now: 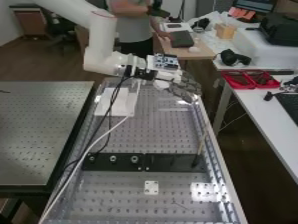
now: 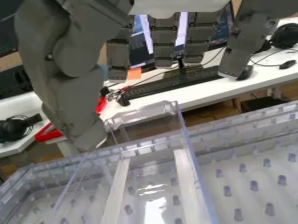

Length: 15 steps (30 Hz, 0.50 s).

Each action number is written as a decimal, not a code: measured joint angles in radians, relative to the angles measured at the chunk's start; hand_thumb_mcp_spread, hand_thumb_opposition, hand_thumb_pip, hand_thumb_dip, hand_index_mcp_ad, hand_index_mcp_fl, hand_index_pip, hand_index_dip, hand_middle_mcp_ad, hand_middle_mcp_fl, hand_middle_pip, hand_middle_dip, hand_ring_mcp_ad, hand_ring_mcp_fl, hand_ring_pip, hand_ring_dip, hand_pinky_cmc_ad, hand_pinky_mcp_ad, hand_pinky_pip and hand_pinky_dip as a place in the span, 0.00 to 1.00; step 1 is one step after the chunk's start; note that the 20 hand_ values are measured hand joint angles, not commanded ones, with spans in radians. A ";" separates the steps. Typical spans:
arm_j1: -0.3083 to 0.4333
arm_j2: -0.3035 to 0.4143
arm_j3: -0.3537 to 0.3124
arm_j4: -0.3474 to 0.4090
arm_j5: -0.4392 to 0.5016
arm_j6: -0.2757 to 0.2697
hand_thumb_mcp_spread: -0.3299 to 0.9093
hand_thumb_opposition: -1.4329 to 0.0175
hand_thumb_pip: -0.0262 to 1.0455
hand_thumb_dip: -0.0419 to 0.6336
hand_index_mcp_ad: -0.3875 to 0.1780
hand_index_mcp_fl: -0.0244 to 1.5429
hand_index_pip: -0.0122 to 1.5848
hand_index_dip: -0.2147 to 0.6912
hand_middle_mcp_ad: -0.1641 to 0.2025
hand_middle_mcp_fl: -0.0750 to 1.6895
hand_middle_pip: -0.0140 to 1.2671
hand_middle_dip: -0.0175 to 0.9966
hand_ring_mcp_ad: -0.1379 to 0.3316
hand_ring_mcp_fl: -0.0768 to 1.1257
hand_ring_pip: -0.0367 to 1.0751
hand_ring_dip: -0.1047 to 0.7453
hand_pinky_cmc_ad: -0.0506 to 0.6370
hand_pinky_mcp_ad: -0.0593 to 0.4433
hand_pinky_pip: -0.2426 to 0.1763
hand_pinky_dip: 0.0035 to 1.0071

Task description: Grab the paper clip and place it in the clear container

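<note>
The wrist view's edge crops the clear container (image 2: 145,115). In the high view, the hand (image 1: 183,89) partly hides the bench's (image 1: 163,134) far right corner.

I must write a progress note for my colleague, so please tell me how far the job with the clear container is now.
Done: the clear container is upright on the bench, but I cannot confirm a finished placing.
In hand: apparently nothing; the hand is open over the bench's far end.
Left: probably grasping the paper clip and placing it, unless it is already inside.
</note>
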 joint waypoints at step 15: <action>-0.071 0.275 -0.115 0.020 -0.040 -0.045 0.52 0.45 0.43 0.36 0.42 0.04 0.10 0.35 0.70 0.04 0.12 0.22 0.58 0.06 0.12 0.25 0.60 0.69 0.32 0.47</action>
